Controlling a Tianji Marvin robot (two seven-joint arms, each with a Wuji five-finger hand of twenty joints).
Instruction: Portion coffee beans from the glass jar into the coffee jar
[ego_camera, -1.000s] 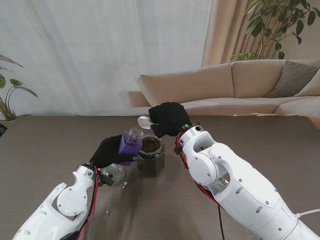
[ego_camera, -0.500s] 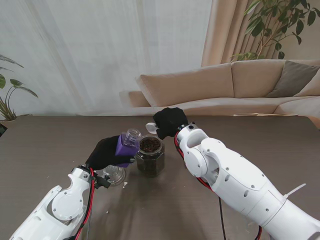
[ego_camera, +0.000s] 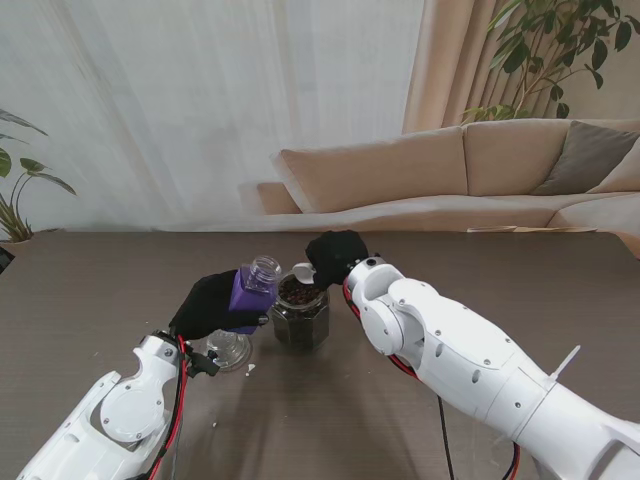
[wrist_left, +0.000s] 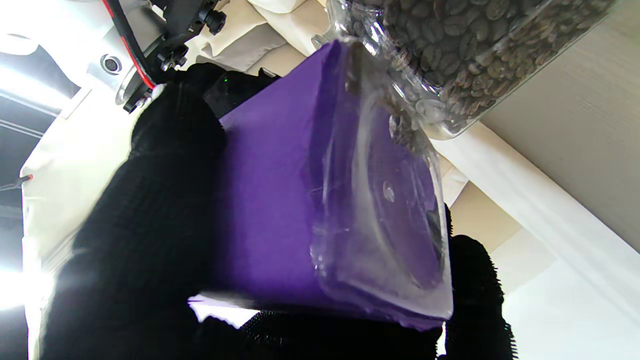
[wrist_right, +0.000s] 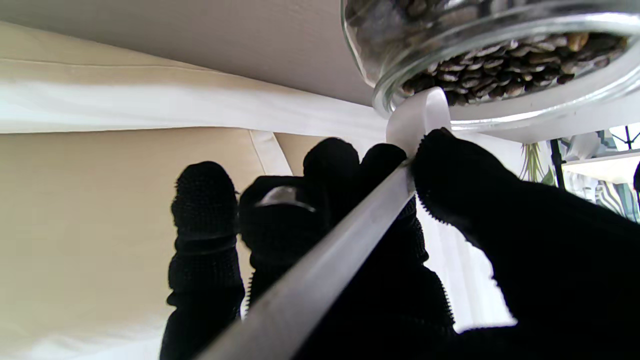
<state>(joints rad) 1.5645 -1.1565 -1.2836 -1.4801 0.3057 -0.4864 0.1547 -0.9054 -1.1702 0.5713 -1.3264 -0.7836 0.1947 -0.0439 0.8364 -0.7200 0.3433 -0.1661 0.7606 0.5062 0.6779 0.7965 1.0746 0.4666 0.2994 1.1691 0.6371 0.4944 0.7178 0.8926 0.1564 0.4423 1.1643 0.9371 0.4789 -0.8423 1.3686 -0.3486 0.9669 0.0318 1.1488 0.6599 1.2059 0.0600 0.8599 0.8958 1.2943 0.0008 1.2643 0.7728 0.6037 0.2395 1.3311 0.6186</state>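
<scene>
Your right hand (ego_camera: 335, 254), gloved in black, is closed around the handle of a white spoon (wrist_right: 320, 270), whose bowl touches the rim of the open glass jar (ego_camera: 301, 312) of coffee beans (wrist_right: 505, 75) at the table's middle. Your left hand (ego_camera: 210, 305) grips the purple-labelled coffee jar (ego_camera: 252, 291), lifted and tilted, mouth open, just left of the glass jar. A small clear glass lid (ego_camera: 230, 350) lies on the table (ego_camera: 100, 290) near your left wrist.
</scene>
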